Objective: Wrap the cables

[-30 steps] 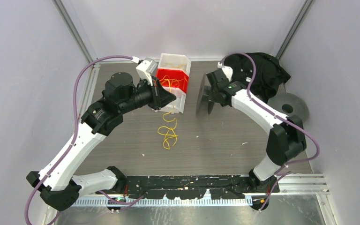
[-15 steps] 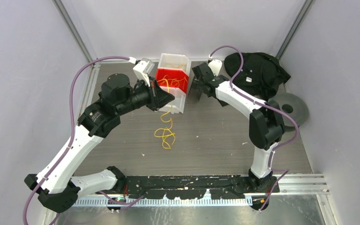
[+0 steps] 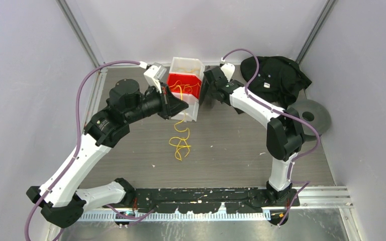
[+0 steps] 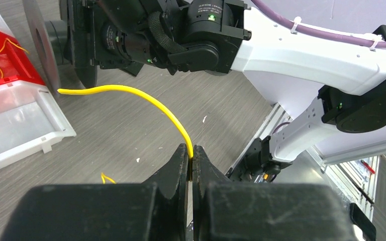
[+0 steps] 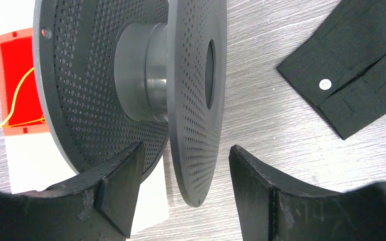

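Grey wood-grain tabletop [image 3: 241, 150] carries the yellow cable [image 3: 180, 143] in loose loops at frame centre, its upper run rising toward the red-and-white bin [image 3: 195, 108]. It looks light, thin, springy and slick, best pinched near a free end. Left gripper [image 4: 191, 155] is clamped on it. Right gripper [image 5: 183, 181] straddles one flange of a perforated spool [image 5: 140, 85]; whether it presses, I cannot tell.

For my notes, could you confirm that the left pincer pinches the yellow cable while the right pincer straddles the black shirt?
No: the right pincer straddles the grey spool, not the black shirt, per the right wrist view. The left pincer does pinch the yellow cable.
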Action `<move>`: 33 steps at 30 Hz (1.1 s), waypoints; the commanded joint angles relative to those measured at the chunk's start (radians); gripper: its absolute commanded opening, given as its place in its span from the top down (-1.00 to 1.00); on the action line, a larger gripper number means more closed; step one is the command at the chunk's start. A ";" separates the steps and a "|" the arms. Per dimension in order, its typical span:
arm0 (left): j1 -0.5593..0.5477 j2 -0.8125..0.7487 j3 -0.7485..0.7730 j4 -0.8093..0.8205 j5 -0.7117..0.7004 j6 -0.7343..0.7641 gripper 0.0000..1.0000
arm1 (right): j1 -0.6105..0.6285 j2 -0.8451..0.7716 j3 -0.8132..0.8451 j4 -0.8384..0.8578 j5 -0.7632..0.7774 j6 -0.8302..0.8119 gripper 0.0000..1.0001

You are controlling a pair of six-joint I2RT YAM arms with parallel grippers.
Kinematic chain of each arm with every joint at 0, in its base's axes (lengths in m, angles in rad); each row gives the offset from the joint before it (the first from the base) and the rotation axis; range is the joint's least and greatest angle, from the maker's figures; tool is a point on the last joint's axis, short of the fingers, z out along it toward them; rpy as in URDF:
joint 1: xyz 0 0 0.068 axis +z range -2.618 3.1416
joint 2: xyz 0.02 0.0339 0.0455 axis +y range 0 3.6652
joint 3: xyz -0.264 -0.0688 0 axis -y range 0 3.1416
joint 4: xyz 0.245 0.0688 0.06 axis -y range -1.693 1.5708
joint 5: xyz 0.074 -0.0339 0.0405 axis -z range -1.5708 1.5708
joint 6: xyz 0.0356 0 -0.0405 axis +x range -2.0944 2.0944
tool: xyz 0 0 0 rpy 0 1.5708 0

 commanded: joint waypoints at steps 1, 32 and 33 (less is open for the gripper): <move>0.005 -0.007 -0.007 0.054 0.028 -0.019 0.99 | 0.003 -0.096 0.033 0.020 0.006 0.011 -0.39; 0.007 0.121 0.301 -0.087 -0.070 -0.081 1.00 | 0.364 -0.738 -0.782 0.425 -0.314 -0.223 -0.41; 0.006 0.120 0.299 -0.084 -0.069 -0.083 0.99 | 0.412 -0.713 -0.809 0.499 -0.278 -0.262 -0.39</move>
